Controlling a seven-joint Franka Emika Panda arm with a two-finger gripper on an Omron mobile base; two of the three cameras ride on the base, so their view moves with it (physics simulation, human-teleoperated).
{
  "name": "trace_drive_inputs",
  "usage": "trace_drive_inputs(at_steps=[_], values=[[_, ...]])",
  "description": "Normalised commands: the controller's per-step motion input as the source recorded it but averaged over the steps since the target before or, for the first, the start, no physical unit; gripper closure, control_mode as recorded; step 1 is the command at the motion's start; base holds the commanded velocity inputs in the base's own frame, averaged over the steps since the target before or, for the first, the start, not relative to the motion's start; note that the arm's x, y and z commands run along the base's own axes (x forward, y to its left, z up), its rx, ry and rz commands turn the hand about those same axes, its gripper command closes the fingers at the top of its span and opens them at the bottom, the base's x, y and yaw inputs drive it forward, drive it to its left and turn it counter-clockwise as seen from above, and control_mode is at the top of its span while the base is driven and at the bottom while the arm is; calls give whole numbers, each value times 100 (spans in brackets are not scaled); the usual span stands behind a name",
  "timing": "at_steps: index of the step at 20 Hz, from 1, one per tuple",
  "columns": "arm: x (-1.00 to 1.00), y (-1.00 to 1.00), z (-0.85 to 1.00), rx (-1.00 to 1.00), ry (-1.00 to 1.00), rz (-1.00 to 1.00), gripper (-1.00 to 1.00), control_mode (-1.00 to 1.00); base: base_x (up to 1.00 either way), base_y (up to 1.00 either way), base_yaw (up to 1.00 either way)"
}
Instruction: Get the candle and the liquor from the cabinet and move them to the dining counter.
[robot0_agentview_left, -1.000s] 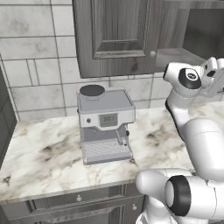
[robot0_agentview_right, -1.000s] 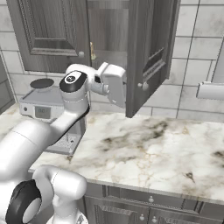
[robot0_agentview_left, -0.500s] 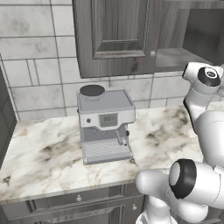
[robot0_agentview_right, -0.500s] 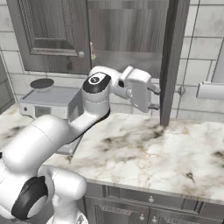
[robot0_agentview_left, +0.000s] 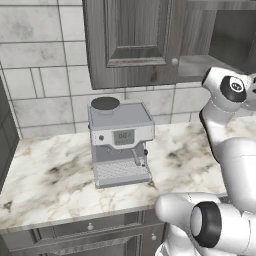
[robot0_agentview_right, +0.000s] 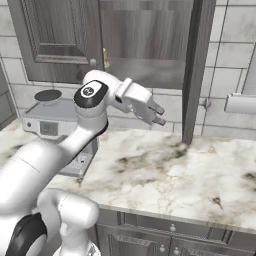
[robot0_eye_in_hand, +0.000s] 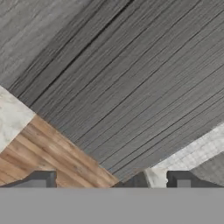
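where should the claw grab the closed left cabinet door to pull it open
Take the round knob at the lower right corner of the closed cabinet door, coming straight in from the front with a finger on either side. The door's raised panel offers no lip to hold, and the knob sits on the free edge, probably farthest from the hinges. The claw is open, to the knob's right.

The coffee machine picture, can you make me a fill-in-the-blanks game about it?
The coffee machine stands on the ____ worktop.
The cabinet door nearest the gripper is ____.
The gripper holds ____.
The wall behind the machine is covered in ____.

Missing words: marble; open; nothing; tiles
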Motion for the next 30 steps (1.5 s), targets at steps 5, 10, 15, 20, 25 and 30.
trace_drive_inputs(at_steps=[5, 10, 15, 20, 25, 30], values=[[-27, 100, 0, 0, -43, 6, -100, -100, 0, 0, 0], [-15, 98, 1, 0, -37, 15, -100, -100, 0, 0, 0], [0, 78, 16, 0, -25, 29, -100, -100, 0, 0, 0], [0, 67, 17, 0, -21, 40, -100, -100, 0, 0, 0], [0, 59, 13, 0, -22, 41, -100, -100, 0, 0, 0], [8, 34, 37, 0, -15, 38, -100, -100, 0, 0, 0]])
